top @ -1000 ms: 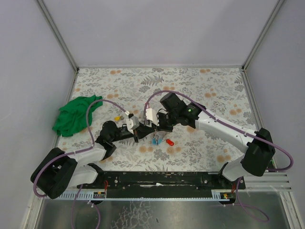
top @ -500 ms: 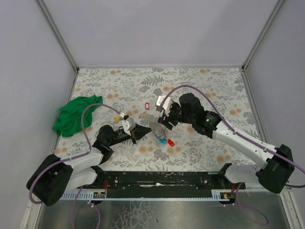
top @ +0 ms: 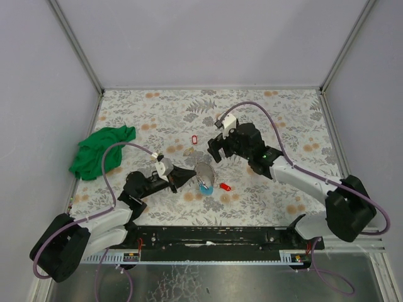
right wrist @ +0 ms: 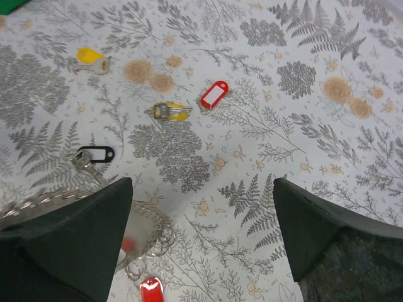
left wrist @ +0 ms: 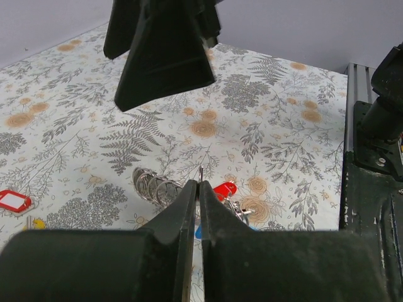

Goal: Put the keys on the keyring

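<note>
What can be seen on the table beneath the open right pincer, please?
The keyring, a red tag, a yellow key and a black tag. One finger of the right pincer covers part of the keyring.

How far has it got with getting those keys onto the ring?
Seemingly done: a red tag and a blue tag lie at the keyring, threading unclear. In hand: the left pincer pinches the ring's wire; the right pincer is open, empty. Remaining: loose red-tagged key, yellow key, black tag.
</note>
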